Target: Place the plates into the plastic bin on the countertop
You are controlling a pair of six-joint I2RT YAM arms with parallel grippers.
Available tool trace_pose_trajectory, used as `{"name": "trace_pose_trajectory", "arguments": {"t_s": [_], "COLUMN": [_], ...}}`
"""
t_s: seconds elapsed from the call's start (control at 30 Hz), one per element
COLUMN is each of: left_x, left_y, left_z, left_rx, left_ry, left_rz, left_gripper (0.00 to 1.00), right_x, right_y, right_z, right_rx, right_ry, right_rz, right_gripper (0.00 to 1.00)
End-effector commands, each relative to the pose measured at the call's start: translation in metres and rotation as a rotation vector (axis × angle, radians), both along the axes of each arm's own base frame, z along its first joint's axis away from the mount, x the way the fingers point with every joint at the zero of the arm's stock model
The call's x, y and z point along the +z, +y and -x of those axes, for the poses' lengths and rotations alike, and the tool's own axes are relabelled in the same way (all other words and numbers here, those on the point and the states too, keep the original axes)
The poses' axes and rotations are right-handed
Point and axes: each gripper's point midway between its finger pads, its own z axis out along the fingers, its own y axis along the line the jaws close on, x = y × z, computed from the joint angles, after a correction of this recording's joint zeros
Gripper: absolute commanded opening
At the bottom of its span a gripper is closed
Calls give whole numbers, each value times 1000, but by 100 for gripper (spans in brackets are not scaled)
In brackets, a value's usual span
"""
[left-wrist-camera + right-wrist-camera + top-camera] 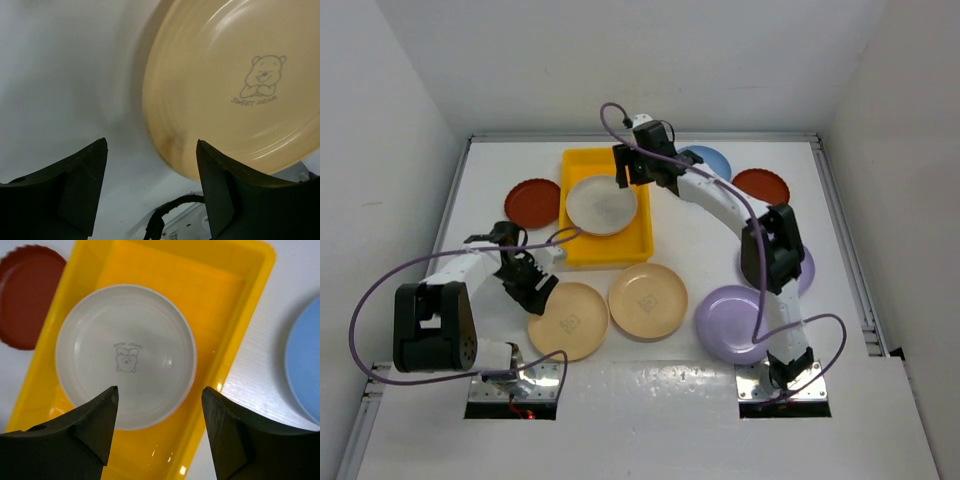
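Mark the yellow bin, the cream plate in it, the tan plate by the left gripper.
Bright yellow plastic bin [605,252]: top view, bare floor, near end.
Cream round plate [125,357]: right wrist view, centre print.
Tan round plate [235,75]: left wrist view, inner face.

Right gripper [160,390]: above the bin [240,315], over the binned plate [125,355].
Binned plate: flat on the bin floor, below and between the right fingertips.
Left-flank plate [25,295]: on the countertop [695,250], left of the right gripper, just outside the bin's left wall.
Right-flank plate [307,365]: right of the right gripper, apart from the bin.
Left gripper [152,142]: over the countertop, beside the near-left plate [225,75].
Near-left plate: right of the left gripper, rim at its right fingertip.
Near-middle plate [648,301]: farther right of the left gripper, just beside the near-left plate.
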Motion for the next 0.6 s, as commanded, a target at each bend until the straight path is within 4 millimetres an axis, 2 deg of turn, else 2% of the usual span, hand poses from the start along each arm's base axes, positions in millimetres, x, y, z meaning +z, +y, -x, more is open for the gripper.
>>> {"name": "trace_pose_trajectory", "arguments": {"t_s": [0.0, 0.03, 0.07, 0.1, 0.13, 0.17, 0.2, 0.23, 0.27, 0.3, 0.33, 0.4, 0.43, 0.47, 0.5, 0.57], "left_x": [-6, -9, -13, -15, -19, -19, -19, -20, -18, -16, -14, -6, -6, -3, 3, 20], "left_y": [5, 2, 2, 1, -4, -6, -11, -14, -17, -22, -22, -29, -31, -34, -38, -45], "left_z": [-21, -21, -21, -26, -21, -21, -20, -17, -16, -15, -12, -7, 7, 9, 11, 17], "left_rx": [52, 48, 39, 38, 15, 3, -22, -44, -85, -117, -128, -193, -232, -278, -304, -400], "left_ry": [-114, -116, -117, -140, -123, -123, -126, -117, -126, -133, -130, -152, -111, -108, -114, -132], "left_rz": [-71, -69, -110, -118, -118, -118, -105, -98, -91, -80, -82, -46, -39, -42, -26, -17], "left_gripper": [73, 72, 71, 65, 62, 56, 41, 34, 26, 7, 0, 0, 0, 0, 0, 0], "right_x": [86, 98, 88, 89, 106, 89, 89, 98, 85, 81, 72, 61, 56, 57, 42, 45], "right_y": [-8, -14, -21, -24, -30, -38, -44, -53, -64, -74, -83, -102, -111, -120, -126, -137], "right_z": [7, 10, 14, 16, 20, 26, 28, 30, 35, 39, 45, 52, 58, 59, 67, 69], "right_rx": [7, -2, -18, -22, -33, -38, -43, -58, -69, -87, -98, -127, -140, -152, -157, -173], "right_ry": [-165, -182, -156, -151, -168, -128, -119, -125, -81, -60, -33, 10, 26, 23, 57, 50], "right_rz": [-89, -98, -89, -94, -120, -101, -101, -112, -97, -93, -86, -76, -68, -66, -49, -50], "right_gripper": [67, 67, 67, 67, 67, 67, 67, 67, 67, 69, 69, 69, 69, 69, 69, 69]}}
